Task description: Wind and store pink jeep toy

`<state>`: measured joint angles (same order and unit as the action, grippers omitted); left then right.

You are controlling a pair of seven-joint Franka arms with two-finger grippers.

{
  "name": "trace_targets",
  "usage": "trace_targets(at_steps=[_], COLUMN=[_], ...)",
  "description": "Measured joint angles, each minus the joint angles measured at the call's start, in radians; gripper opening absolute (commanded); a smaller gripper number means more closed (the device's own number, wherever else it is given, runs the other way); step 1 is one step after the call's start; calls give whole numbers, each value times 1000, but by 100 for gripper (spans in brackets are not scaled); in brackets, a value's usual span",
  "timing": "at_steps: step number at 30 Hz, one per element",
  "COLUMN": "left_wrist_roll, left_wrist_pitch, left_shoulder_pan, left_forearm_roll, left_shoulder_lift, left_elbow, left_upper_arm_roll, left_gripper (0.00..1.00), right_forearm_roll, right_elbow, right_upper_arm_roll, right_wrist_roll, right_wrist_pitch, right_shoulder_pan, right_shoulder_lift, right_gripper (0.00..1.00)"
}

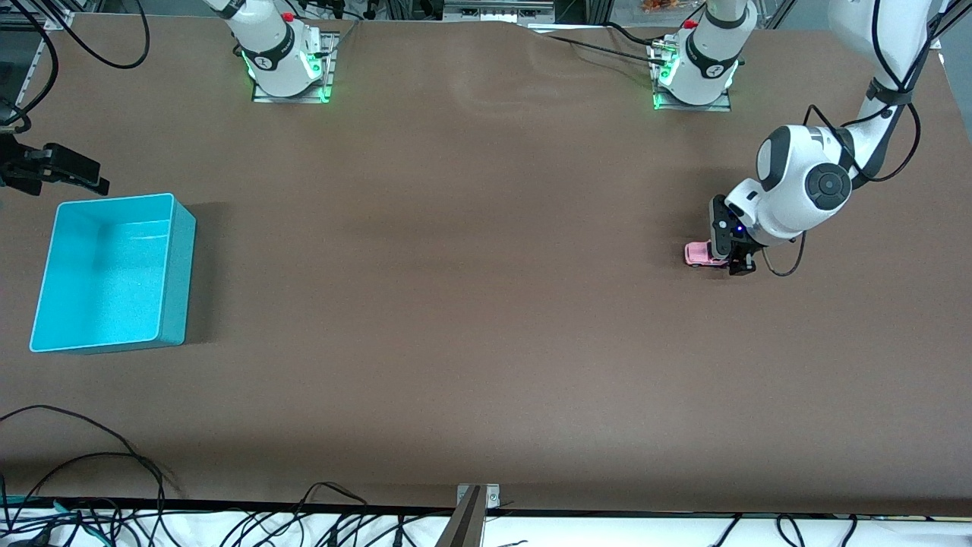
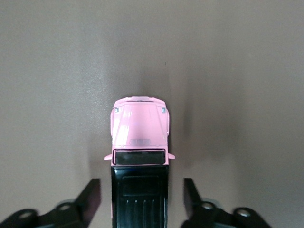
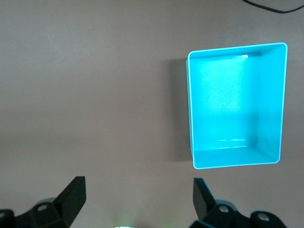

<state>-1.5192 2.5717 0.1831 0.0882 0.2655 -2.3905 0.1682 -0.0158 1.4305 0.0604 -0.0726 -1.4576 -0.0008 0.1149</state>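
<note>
The pink jeep toy [image 1: 700, 254] stands on the brown table toward the left arm's end, its pink bonnet [image 2: 140, 128] and black roof showing from above. My left gripper [image 1: 734, 264] is down at the table around the jeep's rear half. Its fingers [image 2: 90, 194] stand on either side of the black roof with a narrow gap of table showing on each side, so the left gripper [image 2: 141, 190] is open and touches nothing. My right gripper [image 1: 83, 176] hangs open and empty beside the turquoise bin [image 1: 176, 281], at the right arm's end.
The turquoise bin [image 3: 270, 95] is empty and open on top. The right gripper [image 3: 140, 190] looks down on bare table next to it. Loose cables [image 1: 91, 471] lie along the table edge nearest the front camera.
</note>
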Motion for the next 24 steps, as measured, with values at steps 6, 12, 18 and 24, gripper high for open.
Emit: trace_targets(at_steps=[6,12,18,24], left_wrist_roll=[-1,-1,1,39], left_wrist_pitch=[8,15,23,23], left_shoulder_pan=[0,1,1,1], left_forearm_roll=[0,0,0,0], left_shoulder_lift=[-2,-2,-2,-2], left_elbow=[0,1,17,28], left_upper_arm_roll=[0,0,0,1], left_gripper=[0,0,0,0], right_forearm_roll=[0,-1,-3,-3], right_elbow=[0,0,0,0], right_upper_arm_roll=[1,-1,-17,-18], right_wrist_roll=[-3,-3,3,12], right_wrist_pitch=[11,11,11,12], right_shoulder_pan=[0,2,13,17], right_shoulder_lift=[-4,-4,-4,-4], right_gripper=[100,100,100,100])
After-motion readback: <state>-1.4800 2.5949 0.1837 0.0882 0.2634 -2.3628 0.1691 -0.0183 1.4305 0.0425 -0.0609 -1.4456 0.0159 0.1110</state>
